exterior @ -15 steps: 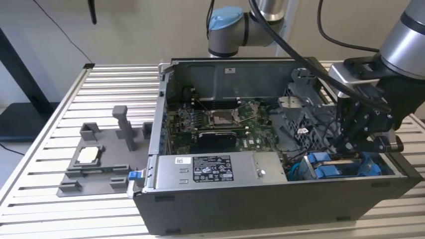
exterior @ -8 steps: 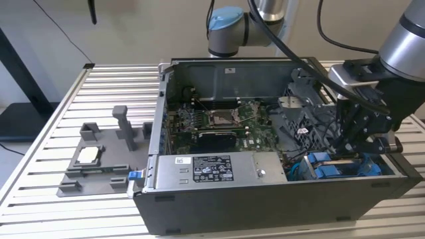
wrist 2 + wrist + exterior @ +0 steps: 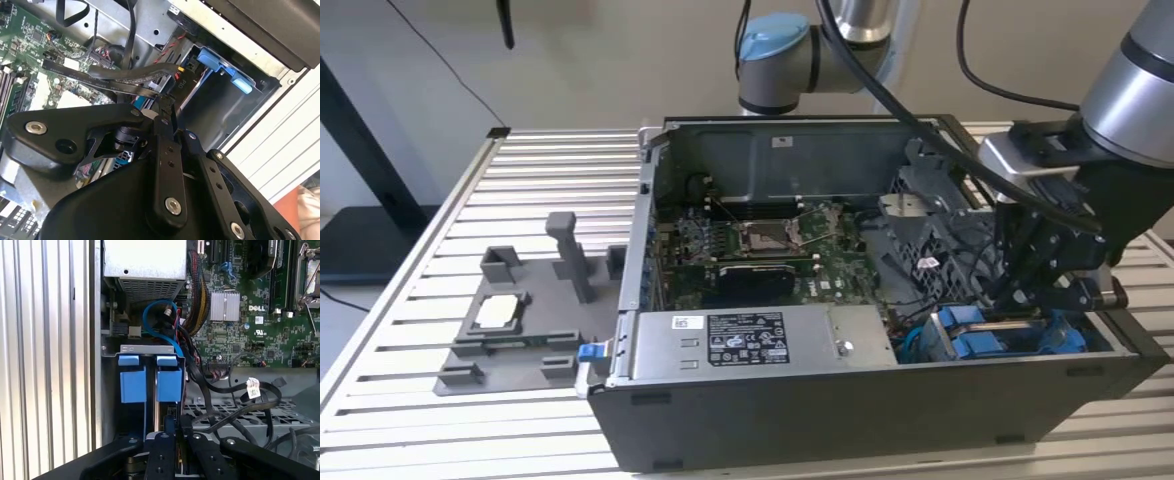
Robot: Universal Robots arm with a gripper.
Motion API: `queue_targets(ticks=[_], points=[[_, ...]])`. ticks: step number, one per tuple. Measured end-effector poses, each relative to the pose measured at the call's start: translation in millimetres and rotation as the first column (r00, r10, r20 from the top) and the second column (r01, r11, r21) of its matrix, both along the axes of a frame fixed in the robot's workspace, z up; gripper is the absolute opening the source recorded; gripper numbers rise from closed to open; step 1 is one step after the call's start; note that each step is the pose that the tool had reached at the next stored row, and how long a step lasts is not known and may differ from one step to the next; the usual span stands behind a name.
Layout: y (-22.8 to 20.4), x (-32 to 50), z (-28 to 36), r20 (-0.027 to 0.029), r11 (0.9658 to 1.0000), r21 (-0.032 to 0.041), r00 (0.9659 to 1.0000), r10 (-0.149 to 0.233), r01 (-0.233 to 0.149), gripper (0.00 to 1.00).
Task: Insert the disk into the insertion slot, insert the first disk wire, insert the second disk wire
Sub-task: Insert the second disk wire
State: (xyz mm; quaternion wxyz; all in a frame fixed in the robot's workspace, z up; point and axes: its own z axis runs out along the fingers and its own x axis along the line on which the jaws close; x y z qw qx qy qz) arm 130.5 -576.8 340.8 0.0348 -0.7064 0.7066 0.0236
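While the pincer (image 3: 1023, 298) hangs over the insertion slot (image 3: 150, 405), its opening hidden, blue carrier tabs (image 3: 150, 377) sit in that bay; label print on the grey box (image 3: 747, 340) stays unreadable

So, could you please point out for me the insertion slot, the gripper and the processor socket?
insertion slot (image 3: 150, 385): first wrist view, on a blue plastic rail of the bay.
gripper (image 3: 169, 426): first wrist view, on the black fingertips just before the bay.
processor socket (image 3: 762, 236): exterior view, on the square silver frame on the motherboard.
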Motion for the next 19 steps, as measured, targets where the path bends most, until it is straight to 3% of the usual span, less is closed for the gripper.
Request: queue_targets(ticks=[13,19], points=[[-0.1,0.0,-3.6,0.0000,1.0000,-0.0021,1.0000,-0.001,0.001,0.16],[0.0,0.0,-1.5,0.0000,1.0000,-0.0037,1.0000,-0.001,0.001,0.24]])
